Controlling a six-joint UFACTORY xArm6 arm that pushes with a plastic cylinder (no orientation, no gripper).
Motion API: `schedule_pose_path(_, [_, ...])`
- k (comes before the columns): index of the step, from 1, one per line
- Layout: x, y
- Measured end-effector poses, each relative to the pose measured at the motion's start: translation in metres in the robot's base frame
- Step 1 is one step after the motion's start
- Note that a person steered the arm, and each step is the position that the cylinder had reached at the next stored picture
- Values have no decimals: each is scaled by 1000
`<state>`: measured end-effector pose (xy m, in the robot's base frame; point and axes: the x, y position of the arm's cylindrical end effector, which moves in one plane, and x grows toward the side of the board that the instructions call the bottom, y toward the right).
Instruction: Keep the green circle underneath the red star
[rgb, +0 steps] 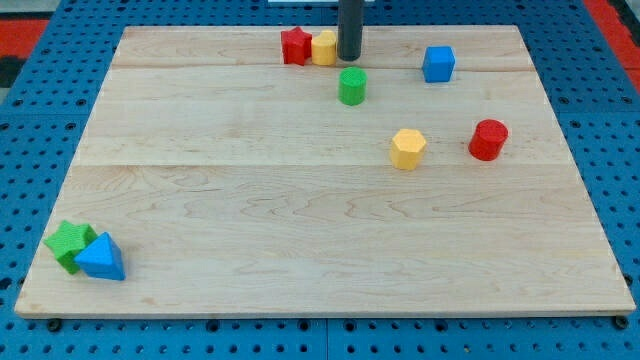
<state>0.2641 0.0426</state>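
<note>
the rod has no pincer; its tip (349, 58) rests near the board's top edge, just above the green circle (352, 87). the red star (294, 46) sits up-left beside a yellow block (324, 47), so the circle likely needs nudging toward the left edge.

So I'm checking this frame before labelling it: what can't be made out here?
- Rod: its upper part is cut off by the view's top; my tip shows.
- Yellow block beside the red star: my rod covers its right edge, shape unclear.
- Green star: the blue triangle hides part.
</note>
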Motion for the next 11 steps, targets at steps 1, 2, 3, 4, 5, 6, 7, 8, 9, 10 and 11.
schedule_pose_path(1, [28, 15])
schedule_pose_path(2, [41, 28])
schedule_pose_path(3, [49, 44])
schedule_pose_path(4, [56, 31])
schedule_pose_path(5, [63, 9])
schedule_pose_path(6, [72, -2])
schedule_pose_path(7, [94, -5])
schedule_pose_path(8, [94, -22])
schedule_pose_path(9, [77, -23])
schedule_pose_path(10, [64, -23])
schedule_pose_path(11, [83, -39])
